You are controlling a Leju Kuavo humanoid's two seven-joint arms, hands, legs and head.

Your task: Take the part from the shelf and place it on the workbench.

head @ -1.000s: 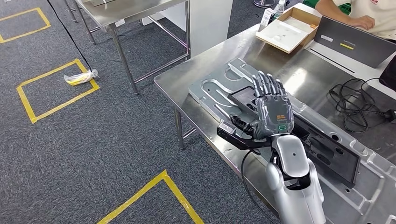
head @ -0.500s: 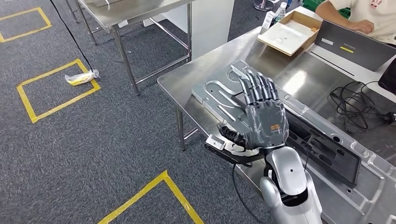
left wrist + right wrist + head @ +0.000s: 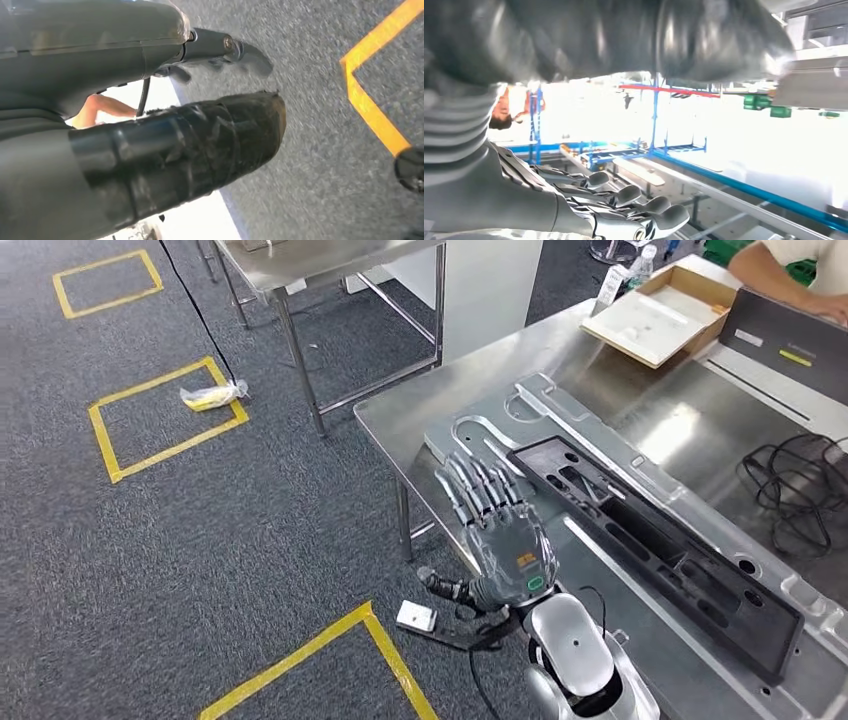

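part flat on workbench | right hand splayed, empty | left hand: grip unclear

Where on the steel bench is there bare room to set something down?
Bare steel lies on the workbench between the long grey part and the cardboard box. The near side is crowded by the part, the right end by the cable tangle.

The laptop lid has a readable Lenovo logo and two small labels.
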